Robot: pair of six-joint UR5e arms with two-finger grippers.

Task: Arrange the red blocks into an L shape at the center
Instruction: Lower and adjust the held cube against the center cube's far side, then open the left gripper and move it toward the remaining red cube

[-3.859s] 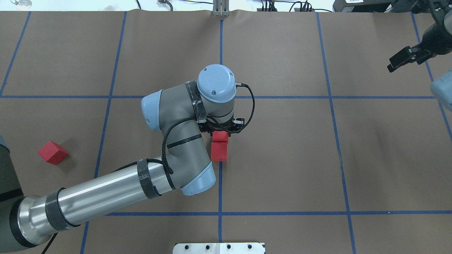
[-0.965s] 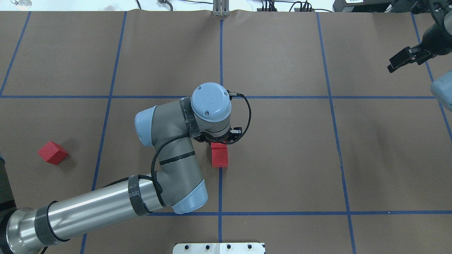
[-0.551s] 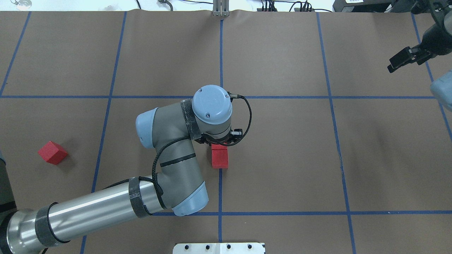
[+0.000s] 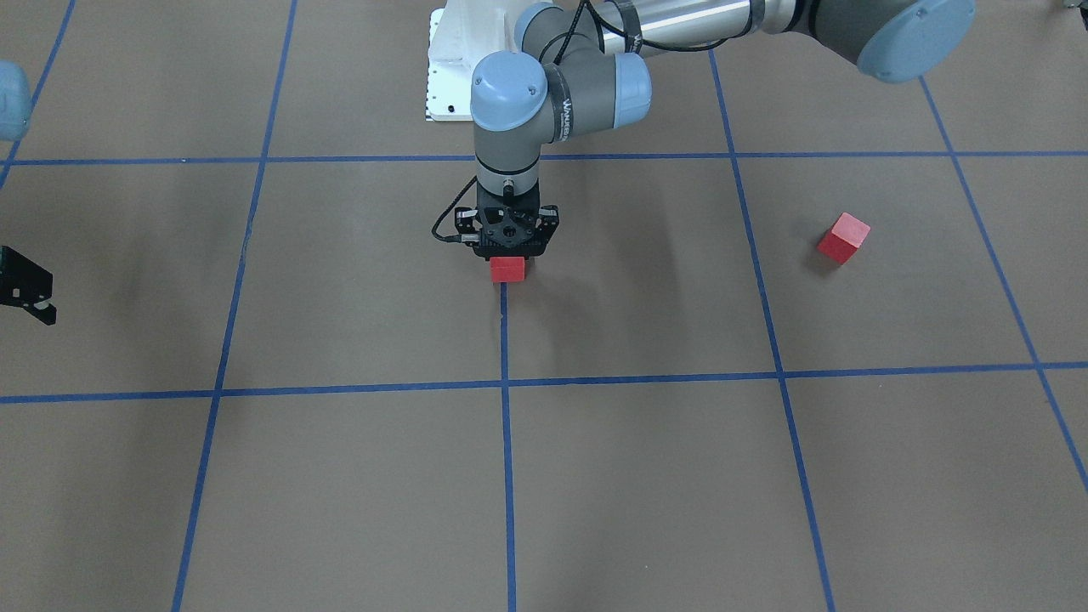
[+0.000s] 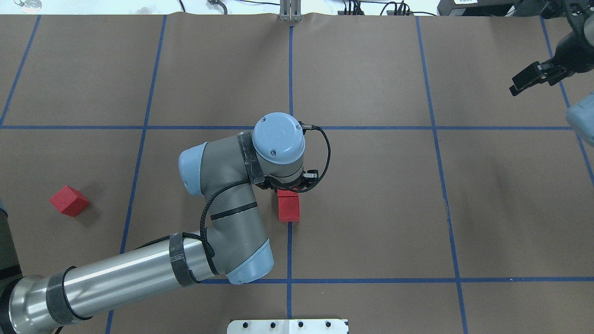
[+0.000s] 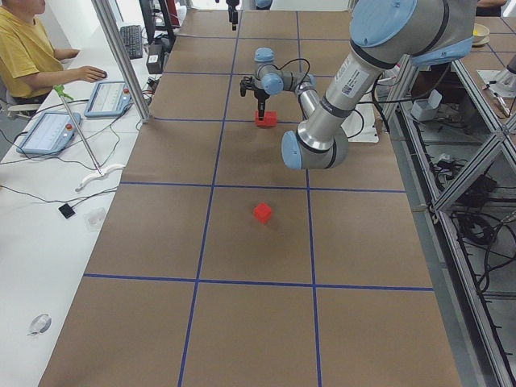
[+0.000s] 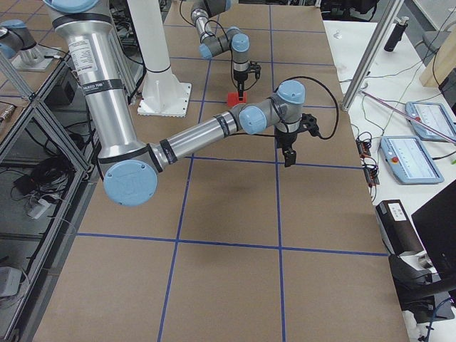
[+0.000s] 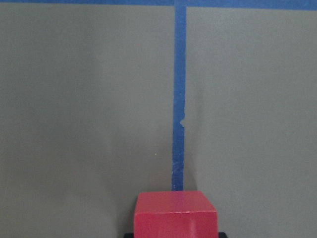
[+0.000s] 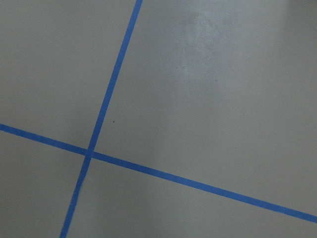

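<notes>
My left gripper (image 4: pixel 507 265) stands upright over the center tape line (image 5: pixel 289 246), shut on a red block (image 4: pixel 508 269). That block fills the bottom of the left wrist view (image 8: pixel 176 214); from overhead only a red sliver (image 5: pixel 287 189) shows under the wrist. A second red block (image 5: pixel 288 208) sits on the floor against it, on the side nearer the robot base. The third red block (image 5: pixel 68 200) lies alone far to the left and also shows in the front view (image 4: pixel 844 238). My right gripper (image 5: pixel 526 80) hovers at the far right edge, is wide open and holds nothing.
The white robot base plate (image 5: pixel 287 326) is at the near edge. My left forearm (image 5: pixel 125 278) stretches low from the near left corner toward the center. Operators' desks with tablets (image 6: pixel 48 129) lie beyond the far edge.
Since 3.9 s ago my left arm has shifted toward the robot base, and the near block now lies a little closer to the base. Over the last second almost nothing has moved.
</notes>
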